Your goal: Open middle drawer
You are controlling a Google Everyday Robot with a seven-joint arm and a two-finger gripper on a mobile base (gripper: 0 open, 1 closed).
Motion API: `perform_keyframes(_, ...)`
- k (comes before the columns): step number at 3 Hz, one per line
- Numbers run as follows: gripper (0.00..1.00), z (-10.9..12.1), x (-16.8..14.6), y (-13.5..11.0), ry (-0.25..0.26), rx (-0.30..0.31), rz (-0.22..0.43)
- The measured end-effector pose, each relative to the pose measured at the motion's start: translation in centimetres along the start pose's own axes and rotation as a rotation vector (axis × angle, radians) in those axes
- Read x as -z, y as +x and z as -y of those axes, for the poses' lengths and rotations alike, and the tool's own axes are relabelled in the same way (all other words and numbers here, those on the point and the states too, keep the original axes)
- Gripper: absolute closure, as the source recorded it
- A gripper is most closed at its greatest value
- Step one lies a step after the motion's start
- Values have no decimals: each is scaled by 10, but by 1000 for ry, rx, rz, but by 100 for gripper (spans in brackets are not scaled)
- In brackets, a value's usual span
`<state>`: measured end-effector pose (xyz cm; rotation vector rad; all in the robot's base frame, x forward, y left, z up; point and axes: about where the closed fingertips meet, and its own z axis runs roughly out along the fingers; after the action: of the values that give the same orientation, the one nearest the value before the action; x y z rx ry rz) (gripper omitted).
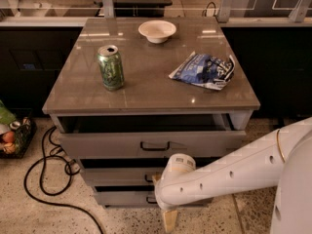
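Observation:
The grey cabinet (146, 89) has three grey drawers. The middle drawer (112, 175) shows a wide low front under the top drawer, and looks pushed in. Its small black handle (147, 179) is partly covered by my arm. My gripper (165, 206) is at the end of the white arm (234, 172), low in front of the middle and lowest drawers, close to the middle drawer's handle. Most of the gripper is hidden behind the arm's wrist.
The top drawer (107, 143) is pulled out a little, with a dark gap above it. The lowest drawer (122, 198) is shut. On the cabinet top stand a green can (110, 67), a white bowl (157, 30) and a blue chip bag (204, 70). A black cable (44, 179) lies on the floor at left.

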<state>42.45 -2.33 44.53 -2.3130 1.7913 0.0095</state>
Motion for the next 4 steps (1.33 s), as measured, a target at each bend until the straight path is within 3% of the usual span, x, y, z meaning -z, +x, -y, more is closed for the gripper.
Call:
perform_keyframes(2, 0, 13, -10, -17, -8, 1, 43)
perform_keyframes(4, 0, 18, -20, -14, -8, -3, -17)
